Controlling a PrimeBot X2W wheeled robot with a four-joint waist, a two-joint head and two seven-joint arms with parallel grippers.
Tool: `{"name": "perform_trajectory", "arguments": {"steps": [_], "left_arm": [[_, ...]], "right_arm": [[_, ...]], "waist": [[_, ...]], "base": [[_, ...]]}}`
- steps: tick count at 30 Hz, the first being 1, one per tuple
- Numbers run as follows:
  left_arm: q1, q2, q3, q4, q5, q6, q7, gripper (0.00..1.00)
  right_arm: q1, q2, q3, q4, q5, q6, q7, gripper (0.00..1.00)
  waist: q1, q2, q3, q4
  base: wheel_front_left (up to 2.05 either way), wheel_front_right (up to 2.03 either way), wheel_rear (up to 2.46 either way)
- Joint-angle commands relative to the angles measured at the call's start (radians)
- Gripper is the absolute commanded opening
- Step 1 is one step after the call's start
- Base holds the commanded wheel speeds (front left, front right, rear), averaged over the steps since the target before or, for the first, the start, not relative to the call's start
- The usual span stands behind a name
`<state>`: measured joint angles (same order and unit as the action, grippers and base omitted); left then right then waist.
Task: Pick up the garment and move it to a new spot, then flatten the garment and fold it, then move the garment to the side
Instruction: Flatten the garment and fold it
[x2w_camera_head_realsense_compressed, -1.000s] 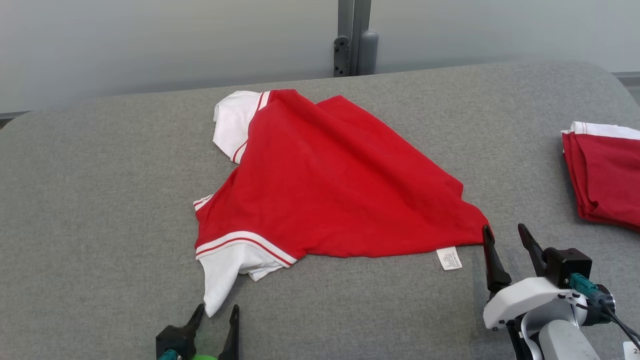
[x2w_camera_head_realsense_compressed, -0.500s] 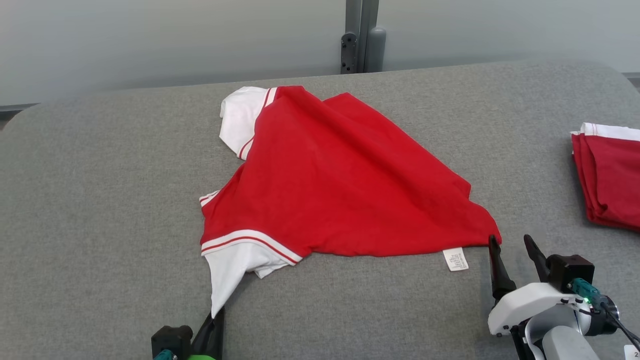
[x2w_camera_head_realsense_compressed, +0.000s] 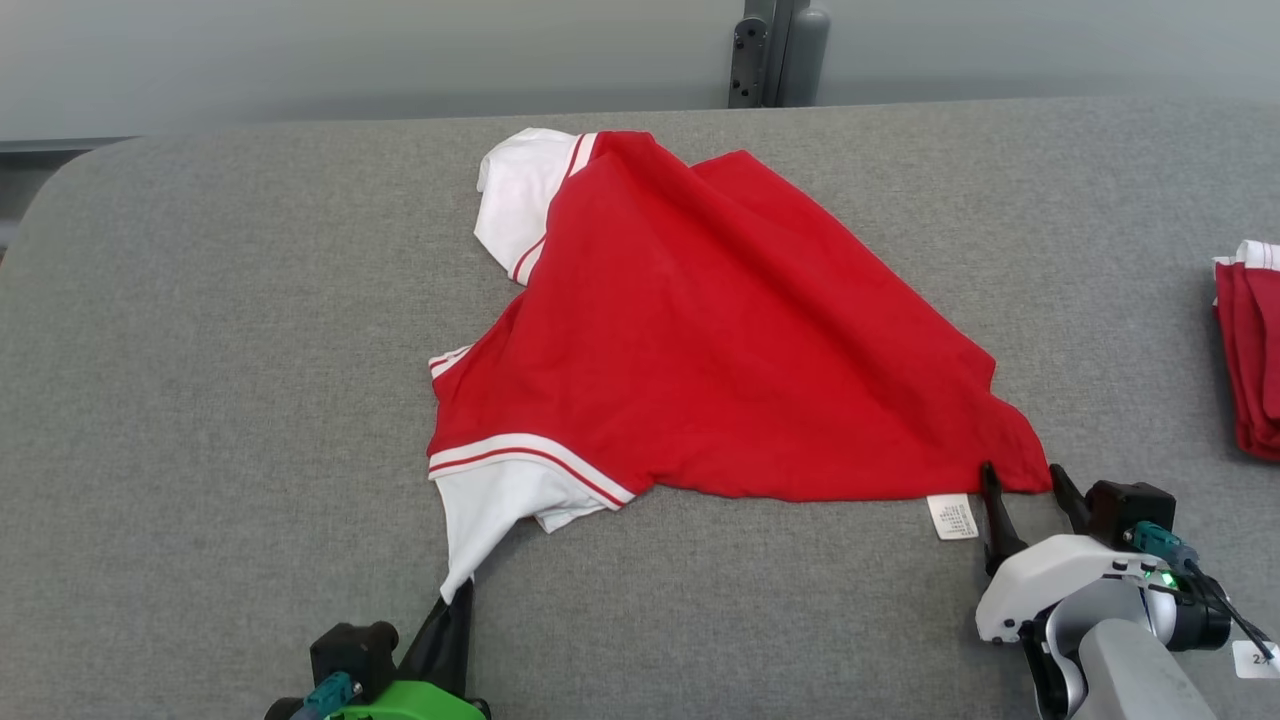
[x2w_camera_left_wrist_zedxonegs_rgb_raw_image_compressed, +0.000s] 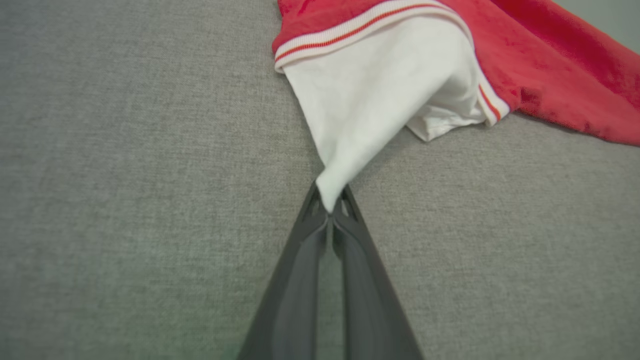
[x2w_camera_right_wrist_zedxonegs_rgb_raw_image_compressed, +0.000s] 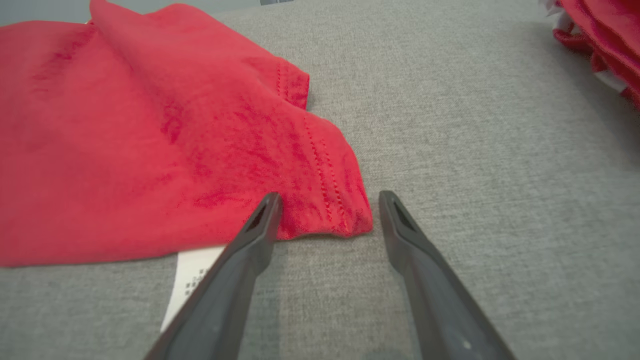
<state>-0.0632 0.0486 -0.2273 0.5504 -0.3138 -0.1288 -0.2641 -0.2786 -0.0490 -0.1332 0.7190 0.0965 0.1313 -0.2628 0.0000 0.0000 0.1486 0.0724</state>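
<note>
Grey fabric covers the worktop (x2w_camera_head_realsense_compressed: 200, 350), and we see the red T-shirt (x2w_camera_head_realsense_compressed: 720, 330) lying crumpled at its centre. Our left end effector (x2w_camera_head_realsense_compressed: 455, 600) is clamped on the tip of the near white sleeve (x2w_camera_head_realsense_compressed: 490, 510). Our right end effector (x2w_camera_head_realsense_compressed: 1022, 470) has its jaws apart, and the T-shirt's near right hem corner lies between its fingers, beside the white care label (x2w_camera_head_realsense_compressed: 952, 517).

Tabletop (x2w_camera_head_realsense_compressed: 200, 400): grey woven fabric, rounded corner far ahead-left of the left hand (x2w_camera_head_realsense_compressed: 457, 592). Wall (x2w_camera_head_realsense_compressed: 300, 60): plain pale grey. Metal post (x2w_camera_head_realsense_compressed: 775, 50): upright, far ahead, left of the right hand (x2w_camera_head_realsense_compressed: 1022, 474). Light: soft, even.
</note>
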Motion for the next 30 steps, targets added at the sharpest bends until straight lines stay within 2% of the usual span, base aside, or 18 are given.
{"name": "perform_trajectory", "arguments": {"steps": [1, 2, 3, 4, 9, 17, 23, 30], "left_arm": [[-0.023, 0.004, -0.011, -0.011, -0.021, -0.002, 0.0, 0.0], [-0.023, 0.004, -0.015, -0.013, -0.029, -0.002, 0.0, 0.0], [-0.025, 0.004, -0.022, -0.017, -0.037, -0.002, 0.0, 0.0], [-0.026, 0.004, -0.028, -0.022, -0.046, -0.002, 0.0, 0.0], [-0.033, 0.008, -0.052, -0.052, -0.09, -0.003, 0.0, 0.0], [-0.061, 0.05, -0.044, -0.256, -0.134, -0.003, 0.0, 0.0], [-0.138, 0.111, 0.017, -0.415, -0.114, -0.003, 0.0, 0.0], [-0.302, 0.219, 0.111, -0.554, -0.073, -0.002, 0.0, 0.0]], "right_arm": [[-0.02, -0.004, -0.004, 0.013, -0.007, -0.001, -0.003, 0.93], [-0.025, -0.004, -0.004, 0.02, -0.007, -0.001, -0.003, 0.7], [-0.032, -0.003, -0.002, 0.03, -0.002, -0.001, -0.003, 0.2], [-0.038, -0.003, 0.002, 0.036, 0.005, -0.001, -0.003, 0.0], [-0.045, -0.004, 0.023, 0.021, 0.041, -0.001, -0.001, 0.0], [-0.052, -0.004, 0.033, -0.157, 0.102, -0.001, -0.002, 0.0], [-0.109, -0.004, 0.041, -0.284, 0.12, -0.001, -0.002, 0.0], [-0.258, -0.031, 0.089, -0.419, 0.154, -0.001, -0.002, 0.0]], "waist": [[0.0, 0.0, 0.012, 0.008], [0.0, 0.0, 0.014, 0.009], [0.0, 0.0, 0.017, 0.011], [0.0, 0.0, 0.018, 0.011], [0.0, 0.0, 0.008, 0.008], [0.0, 0.0, -0.063, -0.012], [0.0, 0.0, -0.122, -0.04], [0.0, 0.0, -0.148, -0.078]], "base": [[0.0, 0.0, 0.0], [0.0, 0.0, 0.0], [0.0, 0.0, 0.0], [0.0, 0.0, 0.0], [0.0, 0.0, 0.0], [0.0, 0.0, 0.0], [0.0, 0.0, 0.0], [0.0, 0.0, 0.0]]}}
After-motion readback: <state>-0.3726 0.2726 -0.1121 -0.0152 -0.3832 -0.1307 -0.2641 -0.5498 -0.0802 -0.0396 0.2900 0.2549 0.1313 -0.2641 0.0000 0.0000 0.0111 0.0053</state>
